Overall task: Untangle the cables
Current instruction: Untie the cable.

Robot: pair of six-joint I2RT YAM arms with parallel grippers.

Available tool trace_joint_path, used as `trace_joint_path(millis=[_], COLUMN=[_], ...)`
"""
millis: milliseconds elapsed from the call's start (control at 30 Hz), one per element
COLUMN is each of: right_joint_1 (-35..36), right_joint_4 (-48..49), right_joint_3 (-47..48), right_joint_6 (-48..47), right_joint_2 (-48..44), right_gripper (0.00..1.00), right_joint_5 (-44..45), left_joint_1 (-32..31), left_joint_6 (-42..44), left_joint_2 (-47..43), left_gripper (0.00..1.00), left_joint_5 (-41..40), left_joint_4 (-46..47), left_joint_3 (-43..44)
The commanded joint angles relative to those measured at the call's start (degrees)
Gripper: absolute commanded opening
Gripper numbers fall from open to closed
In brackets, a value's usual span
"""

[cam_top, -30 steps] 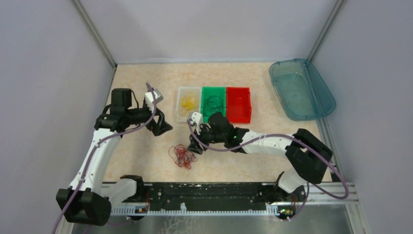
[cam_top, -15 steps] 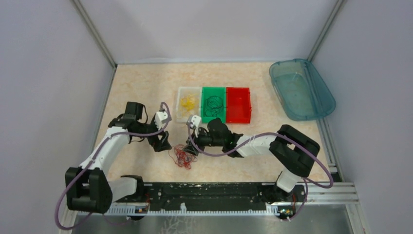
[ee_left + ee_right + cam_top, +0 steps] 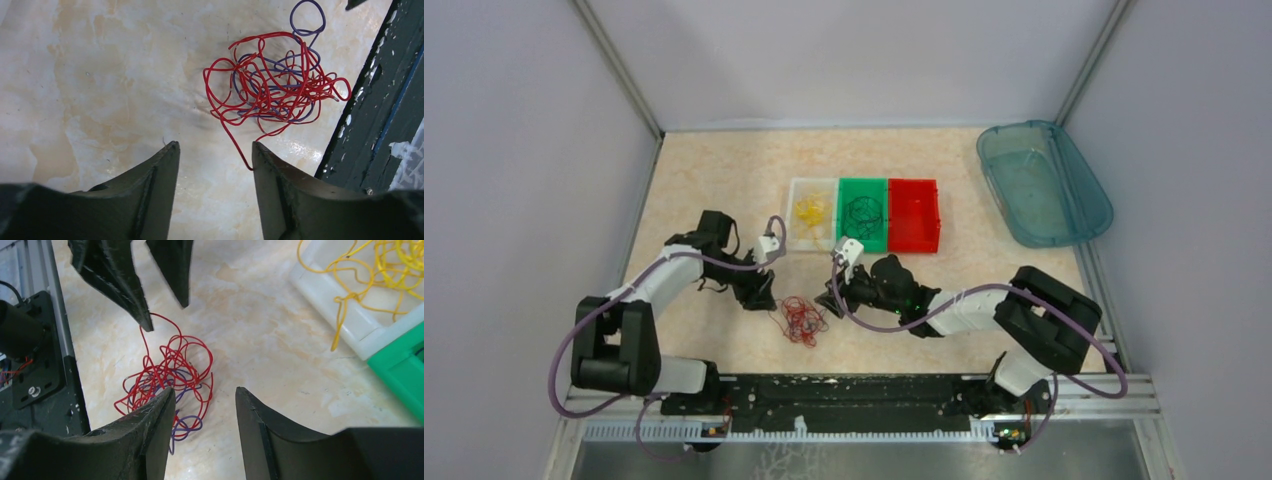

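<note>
A tangle of thin red and purple cables [image 3: 802, 318] lies on the table between my two grippers. My left gripper [image 3: 761, 291] stands just left of it, jaws apart. In the left wrist view the cables [image 3: 272, 80] lie ahead of the left gripper [image 3: 214, 145], and one loose red end runs down against the inside of its right finger [image 3: 280, 190]. My right gripper [image 3: 834, 298] sits at the tangle's right side. In the right wrist view the right gripper [image 3: 205, 390] is open with nothing between its fingers, and its left finger overlaps the cables [image 3: 165, 370].
Behind the tangle stand a white bin [image 3: 797, 228] with yellow cables [image 3: 390, 265], a green bin [image 3: 862, 240] with dark cables, and a red bin [image 3: 914, 216]. A teal tray [image 3: 1044, 180] sits at the back right. A black rail [image 3: 380, 100] borders the table's near edge.
My left arm has moved down to the tangle's left edge, and its jaws have narrowed. The right gripper has barely moved. The tangle has stayed in place.
</note>
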Motion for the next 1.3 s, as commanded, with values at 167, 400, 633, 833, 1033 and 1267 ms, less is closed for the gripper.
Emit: trace_joint_path(millis=[167, 400, 633, 833, 1033, 1267], right_joint_1=[-2.6, -3.5, -3.5, -3.5, -2.0, -1.4], right_joint_4=[5.5, 2.6, 4.6, 10.2, 14.9, 23.3], right_joint_3=[0.9, 8.8, 15.8, 19.3, 22.4, 23.5], right_joint_6=[3.9, 1.0, 0.7, 3.5, 6.2, 12.2], right_joint_2=[-6.4, -3.5, 1.0, 5.2, 10.2, 14.4], right_gripper=[0.5, 0.63, 0.79, 0.8, 0.77, 0.74], right_joint_5=[-0.4, -10.4, -18.6, -23.6, -25.2, -24.1], left_joint_1=[-0.5, -0.7, -1.4, -1.8, -2.4, -2.6], left_joint_6=[1.1, 2.5, 5.4, 3.1, -0.2, -4.3], left_joint_2=[-0.7, -7.2, -12.7, -15.0, -16.4, -17.2], left_gripper=[0.1, 0.0, 0.0, 0.0, 0.0, 0.0], left_joint_5=[2.3, 6.3, 11.5, 14.9, 19.1, 21.9], left_joint_4=[0.3, -8.8, -17.2, -19.1, -19.1, -18.4], left_joint_3=[3.3, 10.7, 16.6, 21.7, 25.8, 28.9])
